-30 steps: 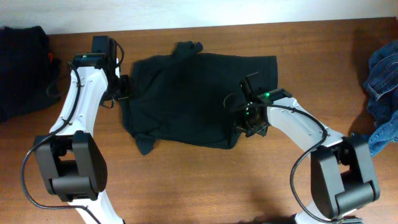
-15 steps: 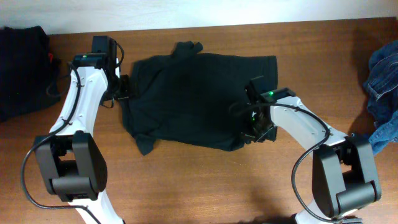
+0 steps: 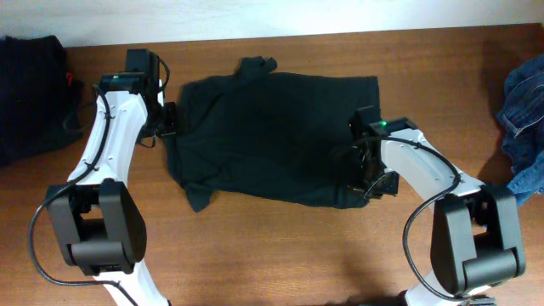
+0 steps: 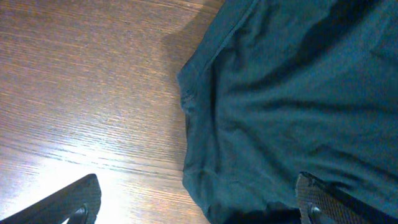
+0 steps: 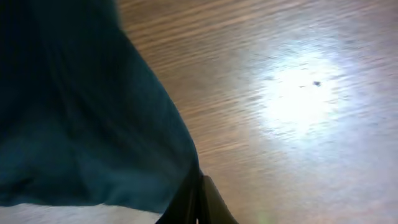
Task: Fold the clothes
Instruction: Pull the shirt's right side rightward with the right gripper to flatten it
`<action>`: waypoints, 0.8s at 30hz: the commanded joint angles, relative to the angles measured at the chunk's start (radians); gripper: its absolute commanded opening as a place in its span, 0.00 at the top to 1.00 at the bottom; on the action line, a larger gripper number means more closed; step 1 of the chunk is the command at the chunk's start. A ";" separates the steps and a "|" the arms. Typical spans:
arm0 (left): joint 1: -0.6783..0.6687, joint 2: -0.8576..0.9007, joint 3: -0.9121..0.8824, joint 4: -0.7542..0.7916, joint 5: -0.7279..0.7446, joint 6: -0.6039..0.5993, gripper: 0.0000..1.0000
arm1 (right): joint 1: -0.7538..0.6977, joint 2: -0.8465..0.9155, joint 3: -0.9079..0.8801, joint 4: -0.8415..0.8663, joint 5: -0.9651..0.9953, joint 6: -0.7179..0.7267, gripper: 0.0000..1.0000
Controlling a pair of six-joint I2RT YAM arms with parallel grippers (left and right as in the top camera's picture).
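The clothes in play are a black T-shirt (image 3: 272,136) lying spread on the middle of the wooden table (image 3: 280,255). My left gripper (image 3: 172,123) hovers open at the shirt's left edge. In the left wrist view the shirt (image 4: 292,93) has its hem between that gripper's (image 4: 196,211) widely parted fingers (image 4: 74,202), untouched by them. My right gripper (image 3: 365,187) is at the shirt's lower right corner, shut on the cloth. In the right wrist view the dark cloth (image 5: 81,124) runs into the closed gripper (image 5: 199,202).
A pile of dark garments (image 3: 30,93) lies at the far left edge of the table. Blue denim clothing (image 3: 523,110) sits at the far right. Bare wood stretches along the front between the two arm bases.
My right gripper has moved rightward and toward the front, drawing the shirt's lower right corner outward with it. The left arm has stayed still.
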 commanded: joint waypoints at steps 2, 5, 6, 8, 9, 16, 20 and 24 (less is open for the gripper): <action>0.002 -0.019 -0.003 -0.001 -0.011 0.005 0.01 | -0.032 -0.019 0.018 -0.026 0.087 -0.016 0.96; 0.002 -0.019 -0.003 -0.001 -0.011 0.005 0.01 | -0.052 -0.019 0.018 -0.056 0.094 -0.016 0.96; 0.001 -0.019 -0.003 -0.001 -0.011 0.005 0.01 | -0.058 -0.019 0.018 -0.064 0.094 -0.016 0.96; 0.002 -0.019 -0.003 -0.001 -0.011 0.005 0.01 | -0.071 -0.019 0.018 -0.083 0.100 -0.015 0.96; 0.002 -0.019 -0.003 -0.001 -0.011 0.005 0.01 | -0.079 -0.019 0.018 -0.093 0.103 -0.015 0.96; 0.002 -0.019 -0.003 -0.001 -0.011 0.005 0.01 | -0.128 -0.019 0.018 -0.134 0.128 -0.016 0.96; 0.002 -0.019 -0.003 -0.001 -0.011 0.005 0.01 | -0.146 -0.019 0.018 -0.129 0.195 -0.015 0.96; 0.002 -0.019 -0.003 -0.001 -0.011 0.005 0.00 | -0.156 -0.018 0.018 -0.109 0.217 -0.016 0.96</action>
